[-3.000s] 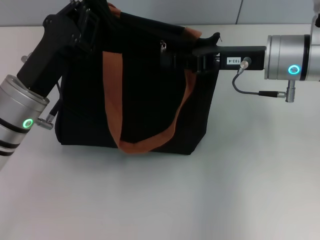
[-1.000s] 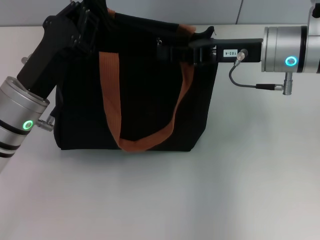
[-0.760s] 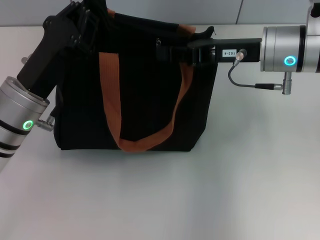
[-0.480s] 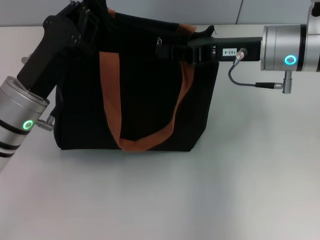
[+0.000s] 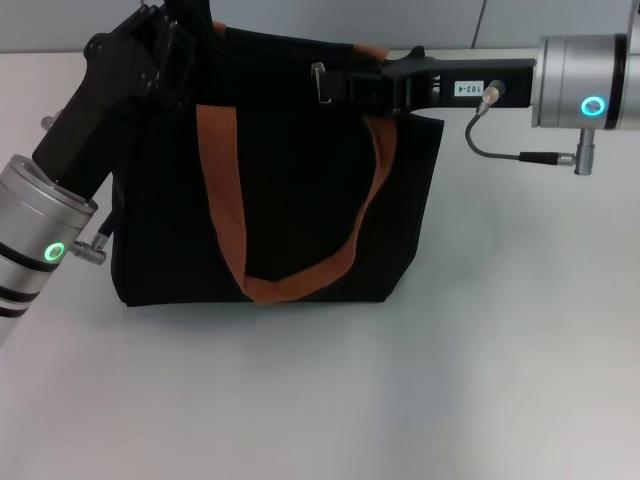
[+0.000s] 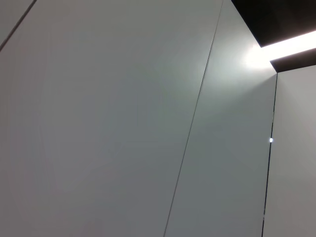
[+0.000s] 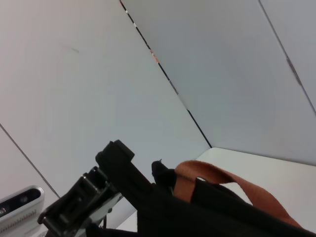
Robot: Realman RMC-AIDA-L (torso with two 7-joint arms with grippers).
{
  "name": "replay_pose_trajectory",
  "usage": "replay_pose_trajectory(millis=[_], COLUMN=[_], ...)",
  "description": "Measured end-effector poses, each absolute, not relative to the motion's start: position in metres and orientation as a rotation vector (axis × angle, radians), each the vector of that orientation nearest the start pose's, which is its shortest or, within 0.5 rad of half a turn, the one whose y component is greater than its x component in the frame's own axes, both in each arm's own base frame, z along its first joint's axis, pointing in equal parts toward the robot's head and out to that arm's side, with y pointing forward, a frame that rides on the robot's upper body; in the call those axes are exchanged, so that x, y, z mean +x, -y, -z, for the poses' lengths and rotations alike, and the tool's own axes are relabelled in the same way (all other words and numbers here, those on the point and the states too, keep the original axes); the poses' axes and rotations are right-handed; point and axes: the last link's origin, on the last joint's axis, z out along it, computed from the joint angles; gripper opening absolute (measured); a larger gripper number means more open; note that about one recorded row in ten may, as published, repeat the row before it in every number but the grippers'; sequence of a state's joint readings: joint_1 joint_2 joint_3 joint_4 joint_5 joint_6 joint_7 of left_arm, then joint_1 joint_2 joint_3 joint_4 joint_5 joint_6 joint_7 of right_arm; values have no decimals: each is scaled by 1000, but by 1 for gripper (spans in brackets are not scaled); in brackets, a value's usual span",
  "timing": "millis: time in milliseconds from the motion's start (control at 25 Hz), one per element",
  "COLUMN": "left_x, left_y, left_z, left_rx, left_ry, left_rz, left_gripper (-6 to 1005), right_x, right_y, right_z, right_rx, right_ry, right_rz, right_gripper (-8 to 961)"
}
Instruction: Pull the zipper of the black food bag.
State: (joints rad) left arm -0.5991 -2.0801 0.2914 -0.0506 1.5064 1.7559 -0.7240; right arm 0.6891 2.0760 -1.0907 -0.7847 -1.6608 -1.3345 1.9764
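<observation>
as the right pincer (image 5: 345, 88) retreats rightward beside the zipper (image 5: 322, 82), the black food bag (image 5: 280, 170) stays on the table; both pincers' grips, including the left pincer (image 5: 170, 40), cannot be told.

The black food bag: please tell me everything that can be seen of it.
The black food bag is a boxy tote of black fabric, standing upright on the white table. A rust-orange webbing handle hangs down its front in a loop; a second one shows at the top edge. The small silver zipper hangs at the upper edge. The left gripper is at the bag's top left corner, and the right gripper reaches the top edge beside the zipper.
</observation>
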Motion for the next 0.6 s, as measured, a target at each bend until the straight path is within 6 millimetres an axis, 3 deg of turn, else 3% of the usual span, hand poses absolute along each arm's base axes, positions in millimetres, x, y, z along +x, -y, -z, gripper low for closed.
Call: replay_pose_trajectory(millis=[600], left_x=[-226], left_y=[-315], left_z=[9], left_rx=[-1903], left_ry=[444], left_rz=[1572], left_gripper=[69], right_x=[149], right_y=[-391], right_z=[7], right_rx=[-2686], right_ry=[-1002], right_rz=[-915], right_gripper=[6])
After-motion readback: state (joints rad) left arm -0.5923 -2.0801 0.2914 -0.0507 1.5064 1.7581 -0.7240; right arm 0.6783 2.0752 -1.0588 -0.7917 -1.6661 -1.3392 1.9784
